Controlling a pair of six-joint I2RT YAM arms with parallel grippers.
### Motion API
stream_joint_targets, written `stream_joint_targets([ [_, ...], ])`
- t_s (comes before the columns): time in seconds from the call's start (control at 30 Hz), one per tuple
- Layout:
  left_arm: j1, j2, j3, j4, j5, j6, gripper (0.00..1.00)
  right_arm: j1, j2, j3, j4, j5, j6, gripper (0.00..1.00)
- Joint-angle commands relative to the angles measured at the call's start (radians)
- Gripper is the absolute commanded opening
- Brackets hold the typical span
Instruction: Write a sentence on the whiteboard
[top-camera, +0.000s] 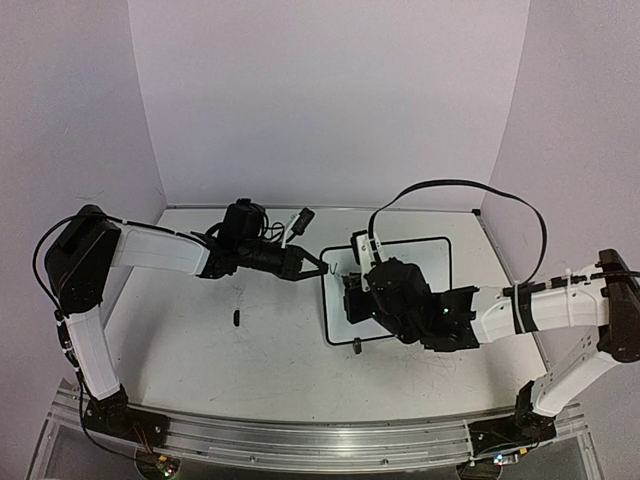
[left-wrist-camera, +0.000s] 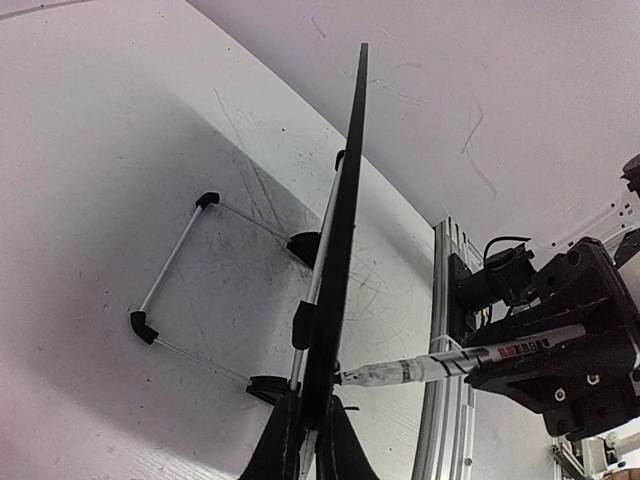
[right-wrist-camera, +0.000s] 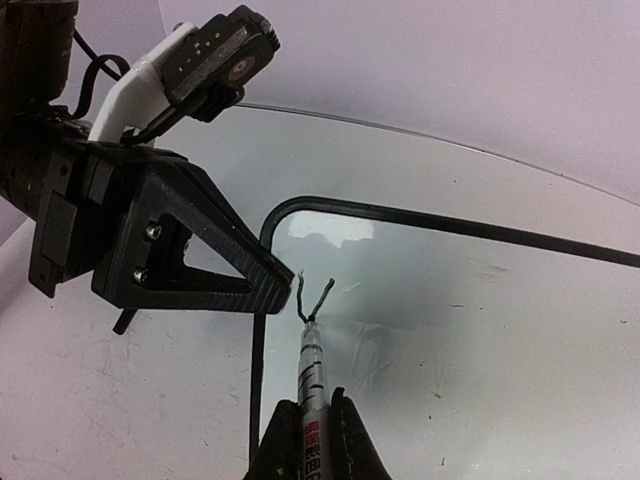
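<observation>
Barely begun: the whiteboard (top-camera: 436, 262) sits on the table (top-camera: 200, 340), apparently propped on its wire stand (left-wrist-camera: 172, 262), and almost all of its white face is bare.

The left gripper (left-wrist-camera: 306, 432) is closed narrowly on the board's thin black frame, pinching its edge. In that wrist's view the board runs edge-on straight ahead of the fingertips, with the stand on one side and the writing face on the other.

The right gripper (right-wrist-camera: 310, 445) is clamped on a marker (right-wrist-camera: 312, 368) that points forward from between its fingers. The tip touches the board near a rounded corner, just beside the left gripper's fingertip.

Right at the pen tip is one small forked black stroke (right-wrist-camera: 316, 296), like a little Y. No other writing shows.

As a judgement, this is part of the first letter at most, so nearly the whole sentence is left to write across the blank board beyond the tip.

A small dark object (top-camera: 237, 318) lies on the table below the left gripper, possibly the cap, though it is too small to tell.
</observation>
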Motion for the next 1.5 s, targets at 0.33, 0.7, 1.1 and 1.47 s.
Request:
stream_joint_targets([
  [0.33, 0.009, -0.004, 0.015, 0.022, 0.023, -0.025, 0.0, 0.003, 0.033, 0.033, -0.017, 0.016, 0.019, 0.0],
  [0.7, 0.008, -0.004, 0.015, 0.022, 0.021, -0.025, 0.0, 0.013, 0.029, 0.014, -0.055, 0.009, 0.05, 0.0],
  [1.1, 0.008, -0.005, 0.015, 0.022, 0.023, -0.025, 0.0, 0.027, 0.036, -0.007, -0.07, -0.001, 0.087, 0.0],
  [1.47, 0.008, -0.005, 0.013, 0.022, 0.02, -0.024, 0.0, 0.03, 0.014, 0.009, -0.075, -0.012, 0.092, 0.0],
])
